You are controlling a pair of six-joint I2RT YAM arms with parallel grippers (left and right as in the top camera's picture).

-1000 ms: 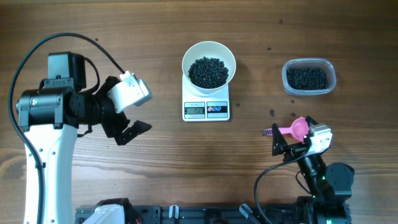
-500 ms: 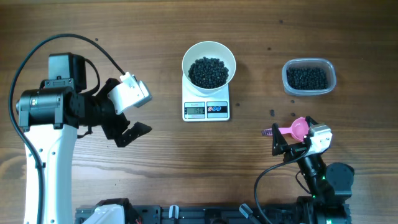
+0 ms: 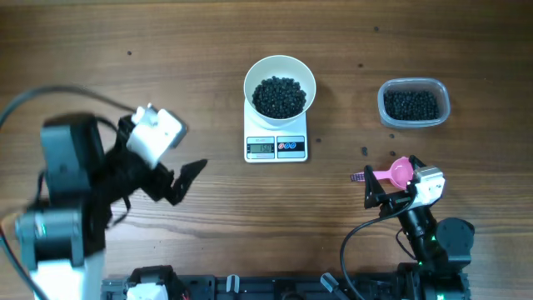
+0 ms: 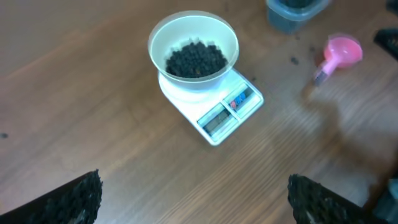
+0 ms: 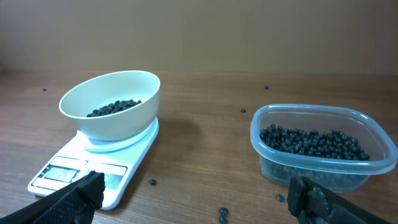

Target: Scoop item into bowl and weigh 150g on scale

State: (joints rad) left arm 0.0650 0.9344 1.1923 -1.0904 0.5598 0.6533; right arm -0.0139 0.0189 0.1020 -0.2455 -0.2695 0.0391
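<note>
The white bowl [image 3: 280, 86] holds a heap of black beads [image 3: 279, 96] and stands on the white scale [image 3: 276, 147] at the table's middle back. The left wrist view shows the bowl [image 4: 193, 53] on the scale [image 4: 217, 112] ahead of my left gripper. My left gripper [image 3: 177, 182] hangs open and empty over bare wood, left of the scale; its fingertips [image 4: 81, 196] are far apart. My right gripper [image 3: 391, 190] is open and empty at the front right. A pink scoop [image 3: 391, 173] lies on the table right by it. The bowl [image 5: 112, 102] and scale [image 5: 93, 165] sit left of the right gripper [image 5: 196, 194].
A clear plastic tub [image 3: 414, 103] of black beads stands at the back right, seen also as the tub [image 5: 320, 146] in the right wrist view. Loose beads [image 3: 364, 151] lie scattered on the wood between scale and tub, some [image 5: 222, 214] just ahead of the right fingers.
My left arm has swung back toward the front left and is blurred with motion; its gripper stays open. The right arm, scoop, bowl and scale have not moved.
</note>
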